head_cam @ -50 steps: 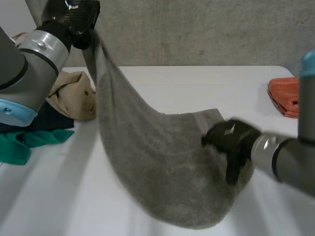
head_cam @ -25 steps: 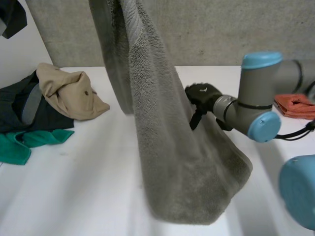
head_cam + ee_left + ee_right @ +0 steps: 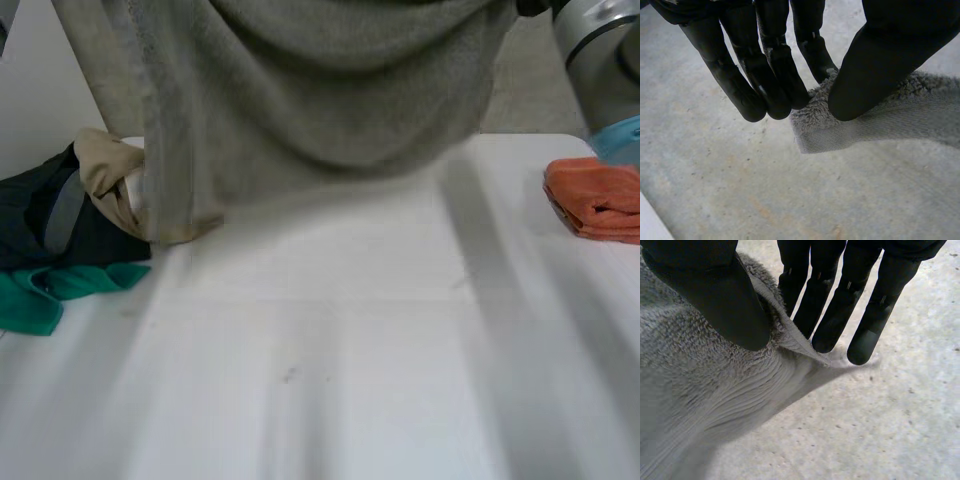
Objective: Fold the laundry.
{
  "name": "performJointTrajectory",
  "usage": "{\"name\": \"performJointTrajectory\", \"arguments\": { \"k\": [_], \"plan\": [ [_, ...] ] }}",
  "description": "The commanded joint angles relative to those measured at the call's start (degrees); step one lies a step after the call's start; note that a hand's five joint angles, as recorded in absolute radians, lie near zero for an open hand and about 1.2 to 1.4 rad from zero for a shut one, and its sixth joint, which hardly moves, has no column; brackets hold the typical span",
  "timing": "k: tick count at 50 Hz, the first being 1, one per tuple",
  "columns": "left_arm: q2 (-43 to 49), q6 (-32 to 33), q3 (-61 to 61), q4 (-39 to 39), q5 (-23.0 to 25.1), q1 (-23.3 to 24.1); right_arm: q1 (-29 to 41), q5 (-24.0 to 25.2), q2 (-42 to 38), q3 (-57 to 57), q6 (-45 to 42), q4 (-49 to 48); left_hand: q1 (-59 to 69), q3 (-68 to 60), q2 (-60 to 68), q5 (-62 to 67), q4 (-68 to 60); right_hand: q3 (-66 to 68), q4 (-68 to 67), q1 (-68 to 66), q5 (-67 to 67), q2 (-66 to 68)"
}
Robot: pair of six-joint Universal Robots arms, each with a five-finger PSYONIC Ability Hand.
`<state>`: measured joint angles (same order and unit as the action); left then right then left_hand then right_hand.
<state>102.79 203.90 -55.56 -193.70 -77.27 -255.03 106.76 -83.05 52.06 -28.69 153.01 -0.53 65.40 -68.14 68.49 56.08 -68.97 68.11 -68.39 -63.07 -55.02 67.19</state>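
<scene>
**Towel up in the air, both corners pinched**

The grey towel [image 3: 330,90] hangs high over the far side of the worktop [image 3: 350,350], stretched between the two arms and sagging in a deep belly across the middle. At one end a long strip of it drops in front of the beige garment [image 3: 105,170]. We cannot tell whether that strip touches the pile.

The left hand [image 3: 775,85] has a towel corner nipped between thumb and straight fingers, right at the hem. The right hand [image 3: 715,295] clamps its thumb down on the pile of another corner, with the hem tip poking out at its fingertips. Both grips are shallow, so there is not much cloth in reserve.

We judge this to be the spread-and-lay step, with the folding itself not begun. To do it well:

- Draw the hands apart until the belly flattens, but gently, because a hard tug could pull either corner free.
- Hold the two corners level so the free edge hangs straight.
- Bring that edge down onto the bare middle of the worktop.
- Lay the rest down after it, with no wrinkles.

Watch the neighbours as well. The beige garment, a dark garment [image 3: 40,220] and a green cloth [image 3: 50,290] are heaped on the left. The orange folded cloth [image 3: 595,200] sits on the right, so we land the towel between them.
</scene>
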Motion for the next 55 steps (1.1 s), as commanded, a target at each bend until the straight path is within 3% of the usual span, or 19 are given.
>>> {"name": "performJointTrajectory", "arguments": {
  "k": [1, 10, 17, 18, 19, 20, 21, 22, 23, 25, 30, 32, 39, 47, 55],
  "plan": [
    [3.99, 1.32, -3.12, 3.33, -0.78, -0.12, -3.22, 1.92, 8.58, -20.74, 0.36, 0.27, 14.6, -11.86, 11.51, 13.92, -11.03, 11.89, -11.61, -16.93, -14.98, 12.81],
    [9.0, 6.85, -22.82, -0.09, 2.38, -0.91, -3.67, 8.78, 6.66, -46.52, -2.18, -0.34, 14.6, -11.86, 11.51, 13.92, -11.03, 11.89, -11.61, -16.93, -14.98, 12.81],
    [18.32, 16.34, -28.99, -2.03, 2.04, -0.74, -2.61, 6.59, 1.82, -51.81, -8.86, 0.88, 14.6, -11.86, 11.51, 13.92, -11.03, 11.89, -11.61, -16.93, -14.98, 12.81],
    [18.67, 17.39, -28.99, -1.42, 1.51, -0.65, -2.52, 5.8, 2.0, -51.81, -9.39, 1.41, 14.6, -11.86, 11.51, 13.92, -11.03, 8.03, -7.76, -13.08, -11.12, 8.96],
    [18.68, 19.06, -28.99, 0.24, 0.38, -0.39, -2.35, 3.97, 2.78, -51.81, -10.18, 2.28, 14.6, -11.86, 11.51, 13.92, -11.03, -13.82, 14.1, 8.78, 10.73, -12.9],
    [18.33, 19.6, -28.99, 0.95, -0.16, -0.12, -2.35, 3.25, 3.31, -51.9, -10.18, 2.47, 13.62, -10.88, 10.53, 12.94, -10.05, -18.7, 18.98, 13.66, 15.61, -17.78],
    [17.89, 20.04, -28.99, 1.92, -0.6, 0.14, -2.35, 2.38, 4.01, -51.81, -10.01, 2.47, 6.62, -3.88, 3.53, 5.94, -3.04, -21.75, 22.03, 16.71, 18.66, -20.83],
    [16.67, 20.39, -28.9, 3.75, -1.21, 0.75, -2.17, 0.8, 5.67, -51.73, -9.57, 2.47, -10.11, 12.85, -13.2, -10.79, 13.68, -27.27, 27.55, 22.23, 24.18, -26.35],
    [15.0, 20.05, -28.73, 5.51, -1.39, 1.19, -2.0, -0.17, 7.52, -51.9, -8.78, 2.73, -30.09, 32.83, -33.18, -30.77, 33.67, -32.32, 32.6, 27.28, 29.24, -31.4],
    [12.37, 18.04, -28.9, 7.1, -1.22, 1.46, -1.65, -1.32, 9.46, -52.08, -7.64, 2.99, -43.68, 46.42, -46.77, -44.36, 47.25, -36.22, 36.5, 31.18, 33.13, -35.3],
    [7.52, 9.95, -28.55, 9.22, -1.74, 1.73, -1.64, -2.2, 12.01, -52.34, -3.6, 5.01, -43.58, 46.32, -46.67, -44.26, 47.16, -41.96, 42.24, 36.92, 38.87, -41.04],
    [5.5, 2.76, -28.2, 10.53, -2.45, 1.73, -1.82, -2.64, 12.46, -52.08, -0.44, 6.94, -43.41, 46.16, -46.5, -44.09, 46.99, -43.47, 43.75, 38.43, 40.39, -42.55],
    [6.45, -6.93, -25.66, 15.53, -4.11, 2.69, -3.84, -3.96, 10.09, -48.75, 7.39, 12.39, -41.4, 44.14, -44.49, -42.08, 44.97, -42.97, 43.25, 37.93, 39.89, -42.05],
    [14.8, -3.43, -21.0, 18.97, -6.75, 1.46, -5.42, -3.0, 4.64, -45.84, 6.43, 16.61, -40.38, 43.13, -43.47, -41.06, 43.96, -42.13, 42.41, 37.09, 39.04, -41.21],
    [26.93, -0.88, -10.63, 21.69, -8.34, -0.12, -5.6, -0.53, 1.82, -46.8, 5.9, 14.25, -32.83, 35.57, -35.92, -33.51, 36.4, -41.8, 42.08, 36.76, 38.71, -40.88]
  ]
}}
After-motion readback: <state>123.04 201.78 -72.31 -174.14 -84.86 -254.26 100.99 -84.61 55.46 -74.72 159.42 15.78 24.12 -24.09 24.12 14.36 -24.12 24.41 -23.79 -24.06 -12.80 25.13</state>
